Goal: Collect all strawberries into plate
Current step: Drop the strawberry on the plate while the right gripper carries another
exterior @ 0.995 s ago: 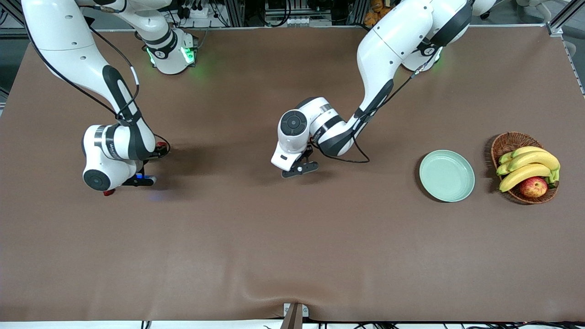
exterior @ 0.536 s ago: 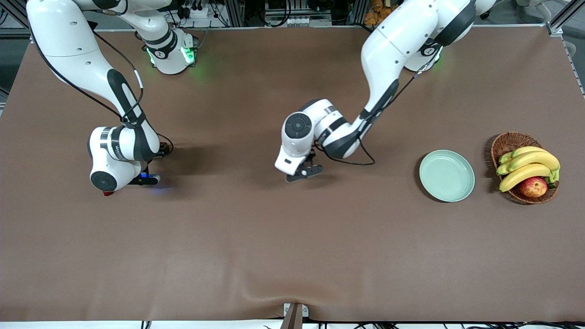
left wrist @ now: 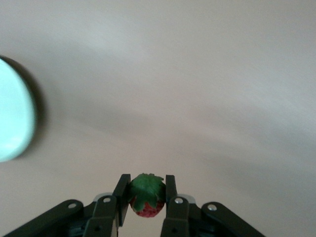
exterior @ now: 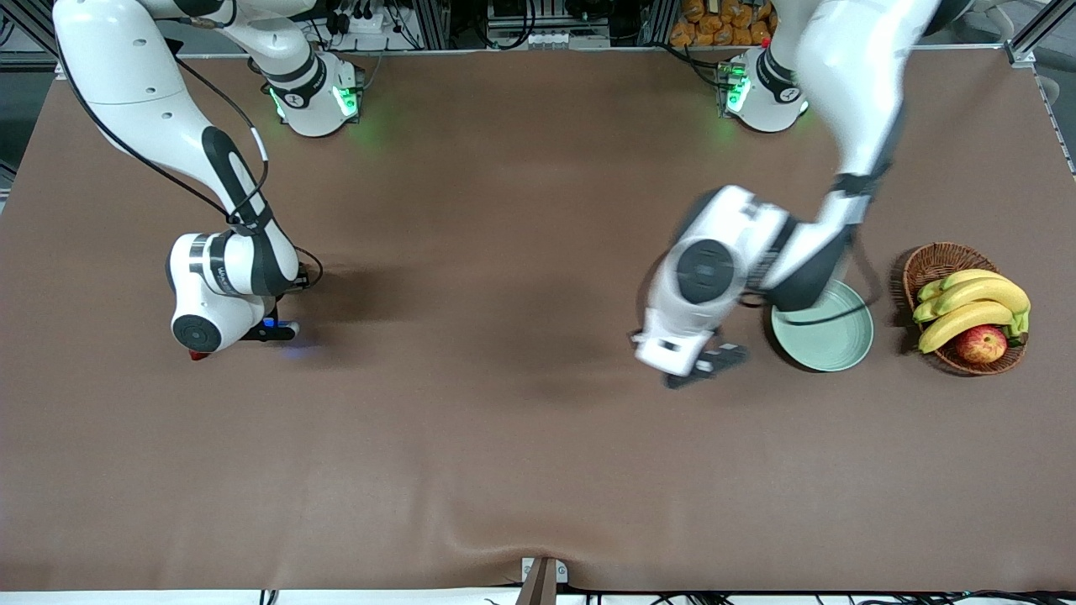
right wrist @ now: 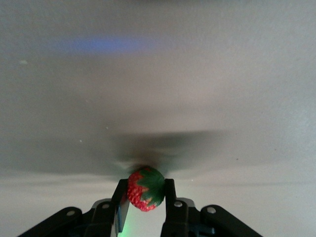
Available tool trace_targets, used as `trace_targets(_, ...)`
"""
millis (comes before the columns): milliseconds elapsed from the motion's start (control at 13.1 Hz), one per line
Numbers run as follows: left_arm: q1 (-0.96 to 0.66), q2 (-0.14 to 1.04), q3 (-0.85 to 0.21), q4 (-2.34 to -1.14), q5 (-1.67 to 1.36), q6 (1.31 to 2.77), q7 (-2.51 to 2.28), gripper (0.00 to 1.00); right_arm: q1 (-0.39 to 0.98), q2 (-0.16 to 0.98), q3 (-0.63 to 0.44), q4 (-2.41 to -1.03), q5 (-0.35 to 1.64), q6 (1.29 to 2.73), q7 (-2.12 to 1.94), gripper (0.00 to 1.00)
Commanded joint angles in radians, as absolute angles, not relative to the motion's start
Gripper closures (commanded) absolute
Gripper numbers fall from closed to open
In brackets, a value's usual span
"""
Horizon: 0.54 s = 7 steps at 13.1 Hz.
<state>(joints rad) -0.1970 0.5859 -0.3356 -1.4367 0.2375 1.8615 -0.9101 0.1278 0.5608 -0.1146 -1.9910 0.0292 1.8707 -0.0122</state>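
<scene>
Two strawberries gripped, one carried toward the plate.

Front view: the left gripper [exterior: 704, 363] hangs over the counter [exterior: 471, 470] beside the plate [exterior: 832, 340]; the right gripper [exterior: 271, 330] is low by a third berry [exterior: 197, 355].
Left wrist view: a strawberry [left wrist: 146, 194] is pinched for transfer.
Right wrist view: a strawberry [right wrist: 145, 188] is clamped for lifting.

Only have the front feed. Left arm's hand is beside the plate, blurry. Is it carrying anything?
Observer: Yes. The left wrist view shows the left gripper with its jaws shut on a strawberry.
Operator: Over the plate?
Observer: Not quite. In that wrist view the plate sits off at the frame's edge, bare brown table under the berry.
Operator: Right arm?
Observer: The right gripper has its jaws shut on another strawberry, low over the table at the right arm's end.
</scene>
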Motion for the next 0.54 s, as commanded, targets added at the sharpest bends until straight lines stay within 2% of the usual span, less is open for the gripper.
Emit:
trace_targets(0, -0.097, 0.531, -0.350, -1.470, 0.247, 1.790, -0.827, 1.00, 0.133, 0.548, -0.114, -1.918, 0.113, 1.861, -0.017, 0.92)
trace_targets(230, 0.018, 0.525, -0.350, -1.473, 0.247, 1.714, -0.722, 1.00, 0.219, 0.540, -0.098, -1.801, 0.305, 1.852, 0.001, 0.95)
trace_targets(459, 0.121, 0.537, -0.350, -1.517, 0.247, 1.707, -0.592, 1.00, 0.339, 0.549, -0.097, -1.729, 0.586, 1.853, 0.106, 0.97)
